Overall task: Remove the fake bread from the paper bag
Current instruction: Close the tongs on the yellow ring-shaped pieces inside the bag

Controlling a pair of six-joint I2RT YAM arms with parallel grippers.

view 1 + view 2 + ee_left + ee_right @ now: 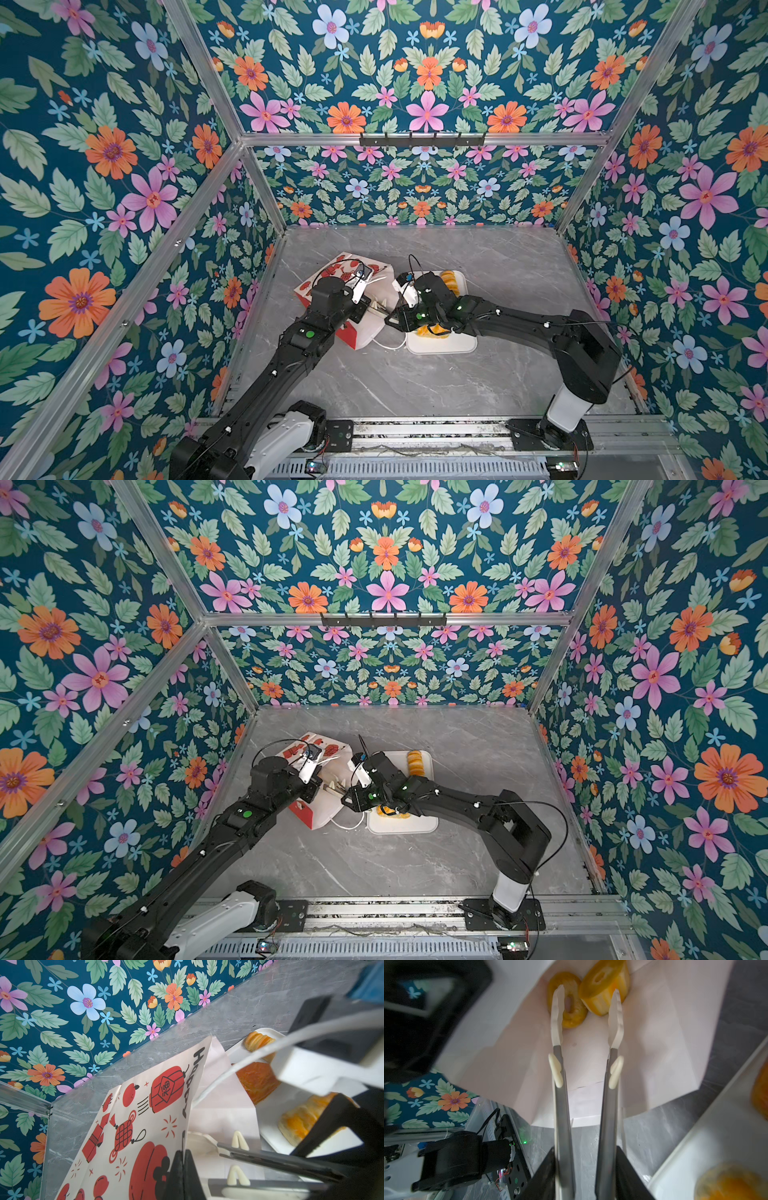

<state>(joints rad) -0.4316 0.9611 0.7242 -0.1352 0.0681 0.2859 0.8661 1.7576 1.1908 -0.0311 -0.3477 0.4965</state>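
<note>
While your left gripper (184, 1157) pinches the bag (145, 1105) and right gripper (585, 1153) clasps the spread tongs (562, 1115), glossy rings (575, 1018) may slip.

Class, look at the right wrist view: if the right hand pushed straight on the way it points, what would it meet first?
Probably the flat golden ring pastry inside the red-and-white paper bag: the metal tongs in the right hand overlap it, though depth is unclear.

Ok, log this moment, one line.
left gripper: clamps paper bag | right gripper: tongs open inside bag | in bag: two ring pastries | tray: three pastries
</note>
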